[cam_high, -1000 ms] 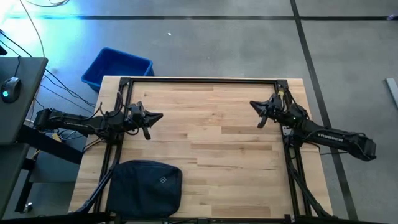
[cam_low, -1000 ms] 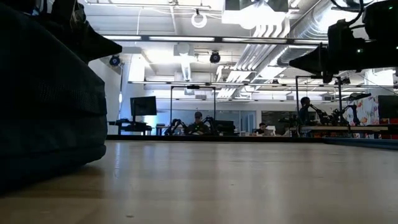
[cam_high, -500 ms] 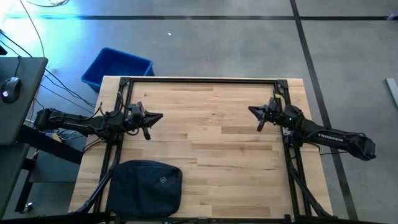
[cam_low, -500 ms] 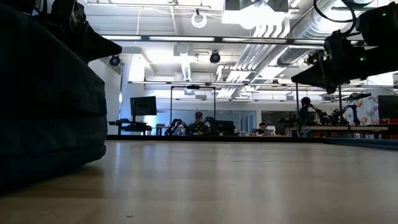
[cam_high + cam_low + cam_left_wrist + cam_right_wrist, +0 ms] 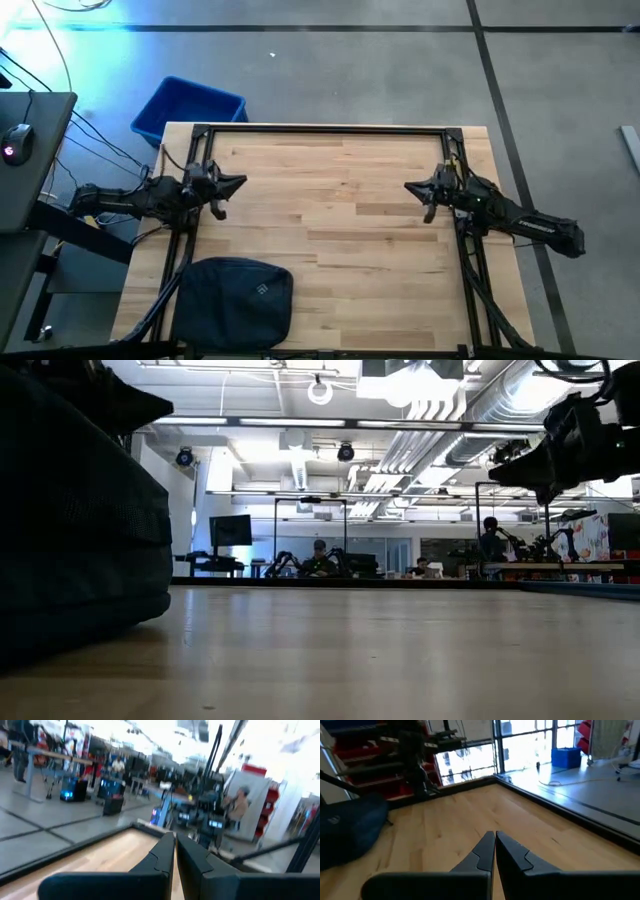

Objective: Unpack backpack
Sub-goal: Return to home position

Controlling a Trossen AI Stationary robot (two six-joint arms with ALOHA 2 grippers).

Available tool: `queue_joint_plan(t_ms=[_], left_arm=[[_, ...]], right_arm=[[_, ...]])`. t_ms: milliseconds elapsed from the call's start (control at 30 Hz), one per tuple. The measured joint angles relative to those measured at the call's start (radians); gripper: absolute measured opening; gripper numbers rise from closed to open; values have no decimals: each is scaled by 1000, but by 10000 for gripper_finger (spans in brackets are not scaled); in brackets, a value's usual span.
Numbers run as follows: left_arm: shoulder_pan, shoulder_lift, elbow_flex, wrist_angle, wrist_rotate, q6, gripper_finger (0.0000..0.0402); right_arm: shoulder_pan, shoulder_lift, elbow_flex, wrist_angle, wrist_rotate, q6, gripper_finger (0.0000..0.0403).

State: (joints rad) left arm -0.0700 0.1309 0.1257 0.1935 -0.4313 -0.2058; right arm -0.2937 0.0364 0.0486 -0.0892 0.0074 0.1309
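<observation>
The dark navy backpack point(image 5: 232, 300) lies flat on the wooden table point(image 5: 340, 220) at its near left corner, its small white logo up. It fills the left of the low view point(image 5: 70, 520) and shows at the edge of the right wrist view point(image 5: 347, 832). My left gripper point(image 5: 240, 181) hovers shut over the table's left side, beyond the backpack, pointing right. My right gripper point(image 5: 408, 187) hovers shut over the table's right side, pointing left. In both wrist views the fingers point(image 5: 174, 851) point(image 5: 494, 845) meet with nothing between them.
A bright blue plastic bin point(image 5: 188, 110) stands on the floor past the table's far left corner. A black frame point(image 5: 325, 130) runs along the table's far and side edges. A desk with a mouse point(image 5: 12, 152) is at the left. Bare wood lies between the arms.
My left arm has drawn back toward the table's left edge, its gripper staying shut. My right arm has swung a little toward the near edge, its gripper shut. The backpack has not moved.
</observation>
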Motion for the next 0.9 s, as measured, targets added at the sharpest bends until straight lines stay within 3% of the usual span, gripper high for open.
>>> queue_joint_plan(t_ms=[133,400,667,900], left_arm=[[0,-129,-95,36,1,-1,0],[-20,-127,-114,-130,-11,-1,0],[30,-127,-114,-131,3,-1,0],[77,-128,-114,-131,-5,-1,0]], right_arm=[[21,-36,0,12,0,0,0],[81,-37,-39,109,-5,0,0],[236,-36,-39,110,-4,0,0],[283,-37,-39,110,-4,0,0]])
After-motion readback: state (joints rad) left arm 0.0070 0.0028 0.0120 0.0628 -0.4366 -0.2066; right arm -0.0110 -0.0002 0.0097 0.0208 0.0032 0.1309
